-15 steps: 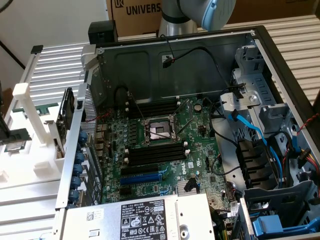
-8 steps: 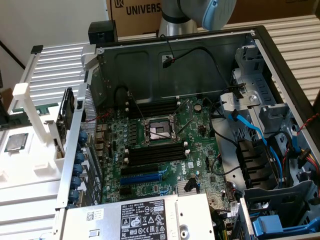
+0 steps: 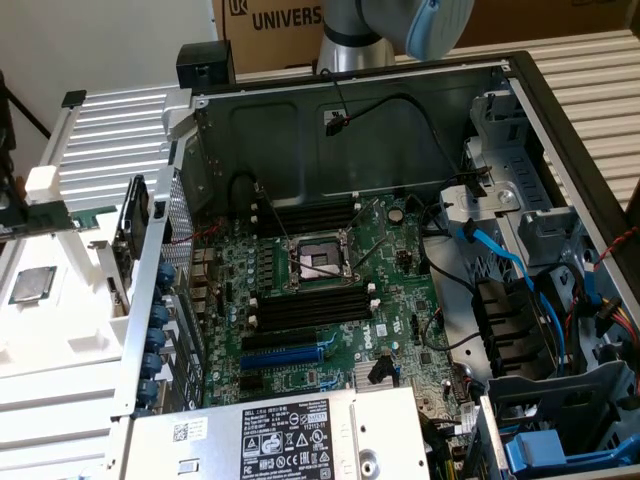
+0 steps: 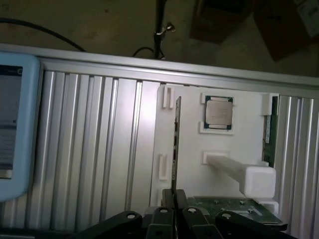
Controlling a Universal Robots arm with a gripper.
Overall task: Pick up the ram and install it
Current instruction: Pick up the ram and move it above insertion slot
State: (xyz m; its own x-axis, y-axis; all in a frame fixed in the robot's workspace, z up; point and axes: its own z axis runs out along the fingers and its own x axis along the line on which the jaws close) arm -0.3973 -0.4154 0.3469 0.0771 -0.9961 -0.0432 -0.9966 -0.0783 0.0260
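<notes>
Ridged metal desk (image 4: pixel 94 149) lay under a white holder (image 4: pixel 189 149). Above it the ram (image 4: pixel 175 144) was held thin edge down beside a square silver chip (image 4: pixel 218 112) (well apart from the open computer (image 3: pixel 330 270)). The fingers (image 4: pixel 174 199) were closed on the middle of the ram. A second green strip (image 4: pixel 269 134) stood at the holder's far side.

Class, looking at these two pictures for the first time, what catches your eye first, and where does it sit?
The open computer case fills the exterior view, its green motherboard and black memory slots at the centre. Above the white tray in the wrist view, the ram is held on edge beside a silver processor chip, with the gripper at the ram's middle.
</notes>
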